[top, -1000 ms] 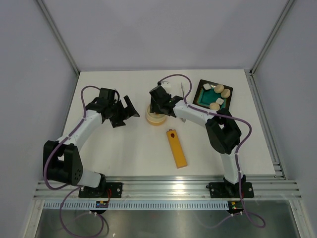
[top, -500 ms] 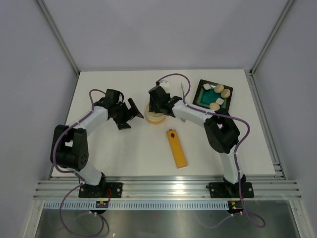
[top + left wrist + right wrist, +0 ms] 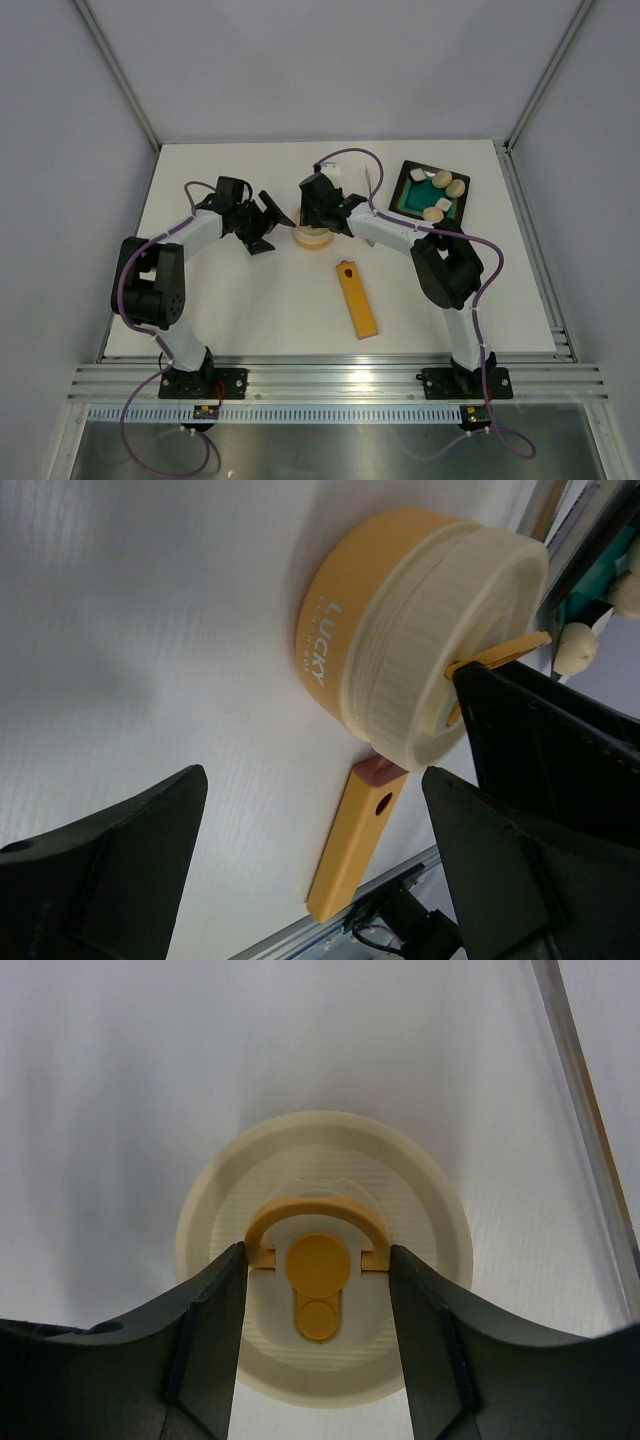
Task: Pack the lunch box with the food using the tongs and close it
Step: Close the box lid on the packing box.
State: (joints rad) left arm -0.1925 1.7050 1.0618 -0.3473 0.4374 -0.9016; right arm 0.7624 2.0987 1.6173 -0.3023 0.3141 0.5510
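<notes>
Right wrist view has the right gripper (image 3: 318, 1256) pinching the thin lid handle (image 3: 317, 1208) of the probably light, rigid, slippery lunch box (image 3: 212, 1235) beneath it, while the left gripper (image 3: 315, 780) gapes empty facing its graspable wall.

Printed in white capitals on the orange-yellow side wall of the lunch box (image 3: 335, 590): "LUCKY", lying sideways in the left wrist view. Just beside that word, along the same wall, a second and much smaller white line, too fine to read. On top of the cream lid (image 3: 215, 1260), in the right wrist view, only an orange mark (image 3: 318, 1260) without letters: one round disc with a smaller disc joined below it, under the orange arch. On the long orange-yellow bar (image 3: 358, 305) on the worktop, a red dot (image 3: 346, 270) near its far end, bearing nothing legible.
</notes>
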